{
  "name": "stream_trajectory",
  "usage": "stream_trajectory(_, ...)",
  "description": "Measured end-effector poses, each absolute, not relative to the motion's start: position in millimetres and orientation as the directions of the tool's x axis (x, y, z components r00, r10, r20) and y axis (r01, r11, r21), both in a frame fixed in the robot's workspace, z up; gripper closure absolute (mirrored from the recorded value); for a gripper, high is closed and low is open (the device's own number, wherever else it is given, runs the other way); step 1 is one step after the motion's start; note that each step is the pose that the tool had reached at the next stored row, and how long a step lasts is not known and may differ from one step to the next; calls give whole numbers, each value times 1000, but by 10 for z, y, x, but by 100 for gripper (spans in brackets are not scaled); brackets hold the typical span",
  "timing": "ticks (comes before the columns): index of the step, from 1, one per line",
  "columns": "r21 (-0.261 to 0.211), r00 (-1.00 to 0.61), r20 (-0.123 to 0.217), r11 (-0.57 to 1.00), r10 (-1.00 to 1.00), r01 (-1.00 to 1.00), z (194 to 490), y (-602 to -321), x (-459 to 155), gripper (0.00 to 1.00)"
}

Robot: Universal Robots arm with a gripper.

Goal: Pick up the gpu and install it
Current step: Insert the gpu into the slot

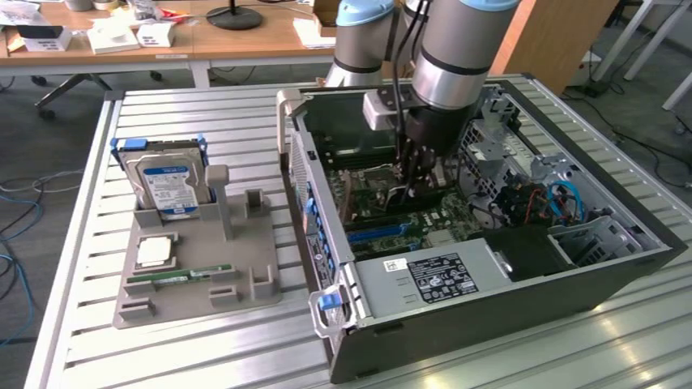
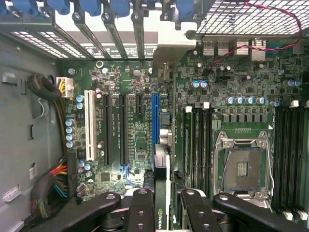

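wrist view: gripper (image 2: pixel 165 198) clamps gpu (image 2: pixel 161 169) edge-on, seemingly over blue slot (image 2: pixel 155 118).

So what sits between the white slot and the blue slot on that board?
In the wrist view, two long black slots and one short black slot stand between them.

It looks like a robotics lab set up in an office room. The industrial arm (image 1: pixel 465 49) holds its gripper (image 1: pixel 416 180) inside an opened computer case (image 1: pixel 605 267) on a slatted metal workbench (image 1: pixel 194 340). A moulded parts tray (image 1: pixel 194 271) sits beside it, and cluttered wooden desks (image 1: pixel 271 40) stand beyond.
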State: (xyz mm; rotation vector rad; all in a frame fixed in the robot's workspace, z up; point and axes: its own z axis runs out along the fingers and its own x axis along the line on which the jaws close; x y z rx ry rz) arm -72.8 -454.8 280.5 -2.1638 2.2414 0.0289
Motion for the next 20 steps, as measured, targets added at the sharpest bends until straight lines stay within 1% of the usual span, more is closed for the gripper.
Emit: stream_trajectory(20, -6, -35, -31, 35, -999, -999, 2776, -4548, -776, 74)
